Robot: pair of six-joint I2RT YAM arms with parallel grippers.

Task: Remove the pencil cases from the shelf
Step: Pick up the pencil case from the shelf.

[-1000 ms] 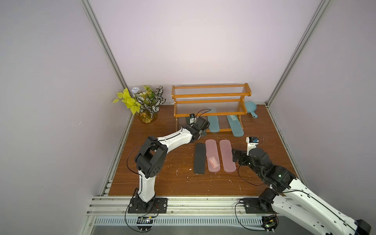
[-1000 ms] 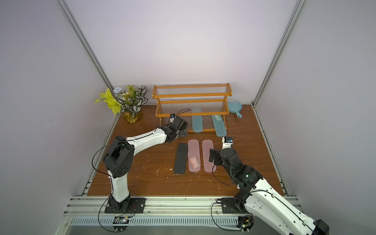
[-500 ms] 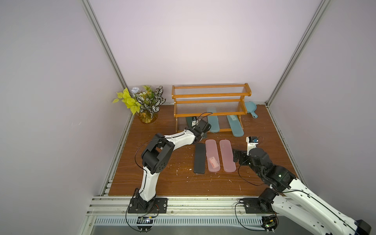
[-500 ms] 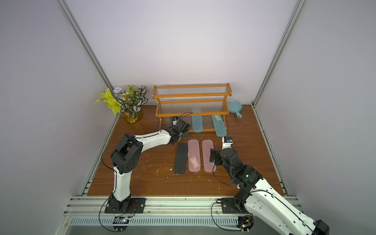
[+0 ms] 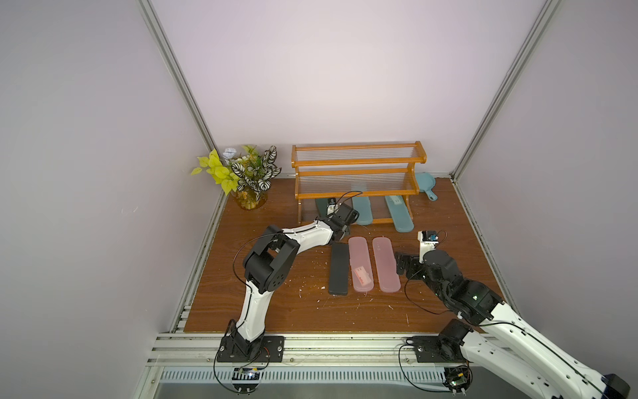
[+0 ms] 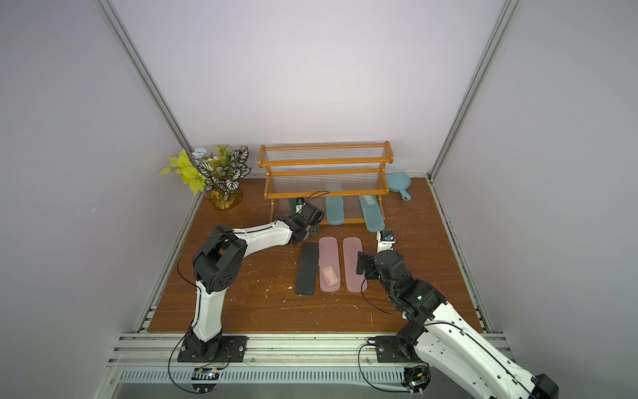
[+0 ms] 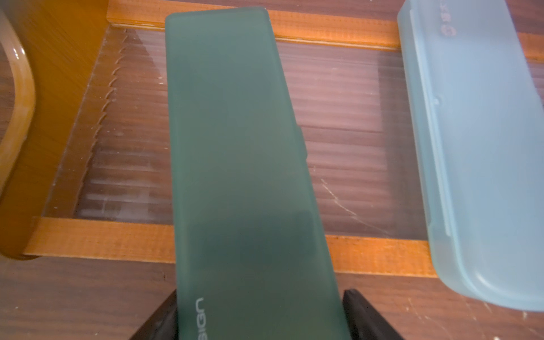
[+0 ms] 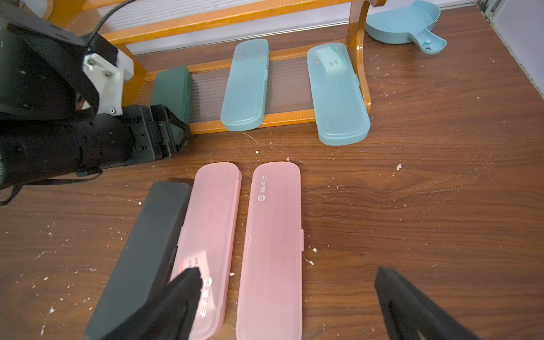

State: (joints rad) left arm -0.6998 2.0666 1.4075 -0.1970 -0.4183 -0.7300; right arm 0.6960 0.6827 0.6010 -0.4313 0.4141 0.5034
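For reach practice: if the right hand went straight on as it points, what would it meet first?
Probably the pink case farther from the black case, framed by the right hand; depth is unclear.

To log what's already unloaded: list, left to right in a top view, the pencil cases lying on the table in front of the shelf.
black pencil case → pink pencil case with a card inside → plain pink pencil case

The dark green case is between the left gripper's closing fingers on the shelf; a teal case is located at its three o'clock.
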